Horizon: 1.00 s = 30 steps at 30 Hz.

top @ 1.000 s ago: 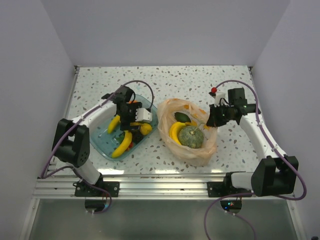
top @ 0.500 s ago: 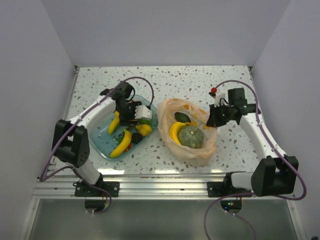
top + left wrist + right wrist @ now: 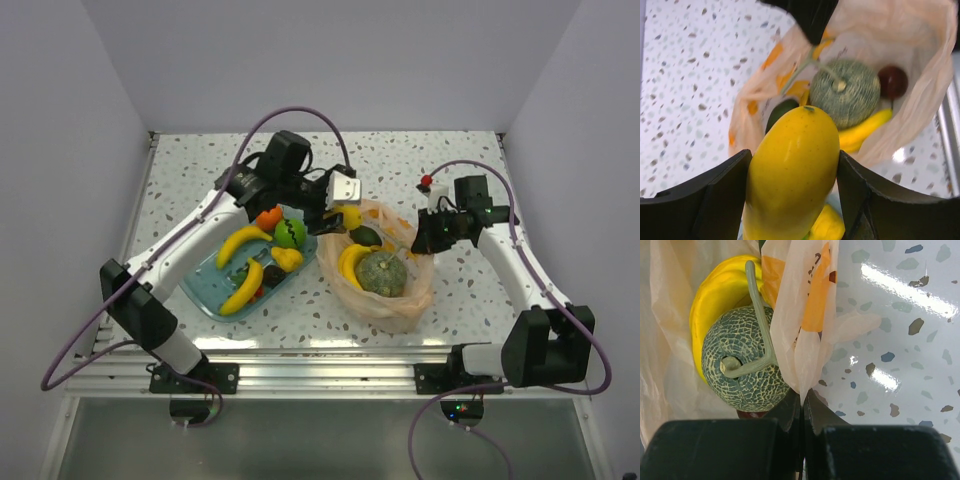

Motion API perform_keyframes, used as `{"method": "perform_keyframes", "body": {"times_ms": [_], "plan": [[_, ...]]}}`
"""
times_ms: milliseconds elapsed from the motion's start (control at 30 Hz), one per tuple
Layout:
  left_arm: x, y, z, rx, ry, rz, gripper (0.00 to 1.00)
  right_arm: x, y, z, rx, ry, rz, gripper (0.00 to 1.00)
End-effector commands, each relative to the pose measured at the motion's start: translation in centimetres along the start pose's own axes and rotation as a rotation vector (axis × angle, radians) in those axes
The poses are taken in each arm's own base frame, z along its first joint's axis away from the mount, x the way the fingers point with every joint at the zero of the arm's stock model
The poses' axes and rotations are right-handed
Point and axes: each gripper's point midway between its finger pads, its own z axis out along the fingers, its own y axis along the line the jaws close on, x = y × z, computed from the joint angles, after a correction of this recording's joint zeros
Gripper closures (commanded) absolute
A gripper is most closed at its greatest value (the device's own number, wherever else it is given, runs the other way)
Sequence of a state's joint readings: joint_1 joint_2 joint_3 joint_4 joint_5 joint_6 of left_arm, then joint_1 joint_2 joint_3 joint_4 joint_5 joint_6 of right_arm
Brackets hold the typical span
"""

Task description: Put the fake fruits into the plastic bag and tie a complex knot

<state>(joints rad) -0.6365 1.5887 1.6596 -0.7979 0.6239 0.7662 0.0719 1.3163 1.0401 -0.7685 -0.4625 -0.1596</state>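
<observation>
The peach-orange plastic bag (image 3: 400, 295) lies open at mid-table. Inside it are a grey-green melon (image 3: 381, 272), a yellow banana (image 3: 349, 264), a dark green fruit (image 3: 366, 236) and, in the left wrist view, a dark plum (image 3: 893, 81). My left gripper (image 3: 349, 214) is shut on a yellow mango-like fruit (image 3: 790, 170) and holds it above the bag's left rim. My right gripper (image 3: 420, 243) is shut on the bag's right rim (image 3: 802, 347). Two bananas (image 3: 243, 240), an orange piece (image 3: 268, 217), a green ball (image 3: 290, 231) and a small yellow piece (image 3: 288, 258) lie in the tray.
The clear blue tray (image 3: 205, 292) sits left of the bag. The white walls close in the table on three sides. The metal rail (image 3: 300, 365) runs along the near edge.
My left gripper has risen from the blue tray and moved right with the yellow fruit, to above the bag's left rim. The right arm has held still.
</observation>
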Motion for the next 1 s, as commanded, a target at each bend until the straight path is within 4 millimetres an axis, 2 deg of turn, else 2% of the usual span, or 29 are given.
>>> {"method": "perform_keyframes", "body": {"times_ms": [0, 67, 200, 233, 300, 367, 400, 467, 500, 567, 600, 667, 700, 733, 767, 800, 833, 867, 900, 933, 967], "plan": [[-3.7, 0.2, 3.8, 0.029, -0.193, -0.209, 0.6, -1.8, 0.5, -0.7, -0.009, -0.044, -0.026, 1.0], [-4.1, 1.0, 5.7, 0.022, -0.241, -0.232, 0.6, -1.9, 0.6, -0.9, -0.009, -0.049, -0.027, 1.0], [-2.8, 1.7, 9.0, 0.015, -0.257, -0.336, 0.59, -2.2, 0.7, -1.0, -0.011, -0.056, -0.027, 1.0], [-1.9, 2.0, 10.3, 0.018, -0.25, -0.362, 0.59, -2.2, 0.6, -1.0, -0.01, -0.058, -0.027, 1.0], [-0.9, 1.9, 11.5, 0.028, -0.239, -0.424, 0.58, -2.2, 0.5, -1.0, -0.005, -0.057, -0.03, 1.0], [0.2, 1.7, 12.8, 0.033, -0.24, -0.454, 0.52, -2.0, 0.5, -0.9, -0.007, -0.055, -0.027, 1.0], [0.7, 1.8, 13.3, 0.028, -0.236, -0.479, 0.45, -2.0, 0.5, -0.8, -0.008, -0.055, -0.027, 1.0], [1.2, 1.9, 13.8, 0.014, -0.232, -0.504, 0.39, -1.8, 0.6, -0.6, -0.011, -0.052, -0.024, 1.0], [1.6, 1.8, 13.9, 0.015, -0.215, -0.514, 0.31, -1.8, 0.5, -0.6, -0.01, -0.052, -0.022, 1.0], [1.3, 2.2, 13.3, -0.011, -0.209, -0.484, 0.22, -1.9, 0.5, -0.6, -0.009, -0.052, -0.021, 1.0], [0.5, 2.6, 12.2, -0.03, -0.216, -0.454, 0.15, -1.9, 0.5, -0.6, -0.008, -0.051, -0.023, 1.0], [-0.2, 3.2, 10.4, -0.066, -0.187, -0.402, 0.07, -2.0, 0.5, -0.8, -0.003, -0.058, -0.031, 1.0], [-0.7, 2.9, 8.8, -0.067, -0.168, -0.397, 0.01, -2.0, 0.4, -0.8, -0.002, -0.058, -0.03, 1.0], [-1.4, 3.3, 7.7, -0.086, -0.172, -0.378, 0.0, -2.1, 0.4, -0.9, -0.001, -0.061, -0.033, 1.0], [-1.2, 3.9, 6.4, -0.112, -0.164, -0.366, 0.0, -2.1, 0.4, -0.9, 0.0, -0.061, -0.035, 1.0], [-1.5, 3.5, 4.6, -0.119, -0.154, -0.369, 0.0, -2.1, 0.5, -1.0, -0.001, -0.061, -0.036, 1.0], [-1.0, 3.5, 3.6, -0.129, -0.144, -0.38, 0.0, -2.0, 0.5, -1.0, -0.003, -0.06, -0.037, 1.0], [-1.0, 4.0, 1.0, -0.161, -0.159, -0.382, 0.0, -2.0, 0.5, -1.0, -0.001, -0.061, -0.038, 1.0], [-0.1, 3.7, -0.1, -0.167, -0.143, -0.407, 0.02, -2.0, 0.5, -1.1, -0.001, -0.063, -0.041, 1.0], [1.5, 3.2, -0.9, -0.169, -0.122, -0.44, 0.03, -1.9, 0.6, -1.1, -0.002, -0.063, -0.042, 1.0], [3.0, 3.7, -2.6, -0.196, -0.113, -0.449, 0.04, -1.9, 0.6, -1.1, -0.001, -0.066, -0.045, 1.0]]}}
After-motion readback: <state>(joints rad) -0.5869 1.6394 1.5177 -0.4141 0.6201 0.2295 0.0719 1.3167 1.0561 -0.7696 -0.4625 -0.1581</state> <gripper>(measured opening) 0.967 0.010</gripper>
